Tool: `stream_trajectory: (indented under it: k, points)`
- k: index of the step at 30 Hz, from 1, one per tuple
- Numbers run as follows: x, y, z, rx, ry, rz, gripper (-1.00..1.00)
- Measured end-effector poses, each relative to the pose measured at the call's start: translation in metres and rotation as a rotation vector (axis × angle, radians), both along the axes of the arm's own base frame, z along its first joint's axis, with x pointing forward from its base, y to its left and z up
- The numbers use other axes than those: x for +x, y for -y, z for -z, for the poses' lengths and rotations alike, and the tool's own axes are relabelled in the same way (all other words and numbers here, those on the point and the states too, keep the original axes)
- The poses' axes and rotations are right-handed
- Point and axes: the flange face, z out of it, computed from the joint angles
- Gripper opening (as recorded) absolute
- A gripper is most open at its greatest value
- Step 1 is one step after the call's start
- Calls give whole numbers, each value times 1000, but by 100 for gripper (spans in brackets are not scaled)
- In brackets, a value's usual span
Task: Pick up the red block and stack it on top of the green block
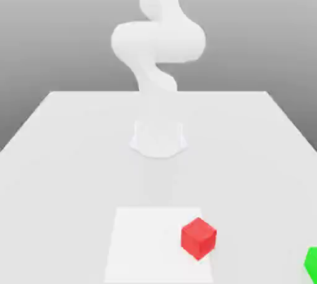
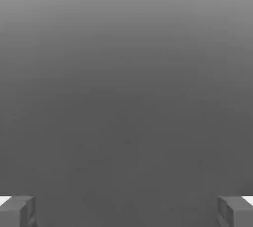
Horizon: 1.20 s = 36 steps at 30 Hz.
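A red block (image 1: 199, 237) rests on the white table near its front edge, right of centre in the exterior view. A green block (image 1: 311, 263) sits further to the exterior view's right, cut off by the picture's edge. The white arm (image 1: 158, 47) rises from its base (image 1: 158, 137) at the table's middle, well behind both blocks. In the hand view my gripper (image 2: 126, 211) is open, its two grey fingertips (image 2: 17, 211) far apart with nothing between them, seen against plain grey background.
A slightly brighter square patch (image 1: 148, 245) marks the table (image 1: 74, 153) under and left of the red block. The table's far edge runs behind the arm's base.
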Motion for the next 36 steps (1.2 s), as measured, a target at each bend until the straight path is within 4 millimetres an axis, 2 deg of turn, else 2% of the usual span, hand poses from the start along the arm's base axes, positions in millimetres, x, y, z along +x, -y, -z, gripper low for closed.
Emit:
stream_trajectory:
  k: [5,8,11,16,22,27,28,34,36]
  points:
    - [54,-18,103,97,-164,146,0]
    - [73,-28,166,145,-257,237,0]
    - [82,-37,230,186,-350,332,0]
    - [77,-52,335,239,-501,498,0]
    - [43,-70,448,275,-664,696,0]
    - [39,-71,508,278,-681,719,0]
    - [38,-71,517,278,-681,719,-100]
    - [38,-71,521,279,-680,719,-100]
    - [39,-71,510,279,-680,720,-100]
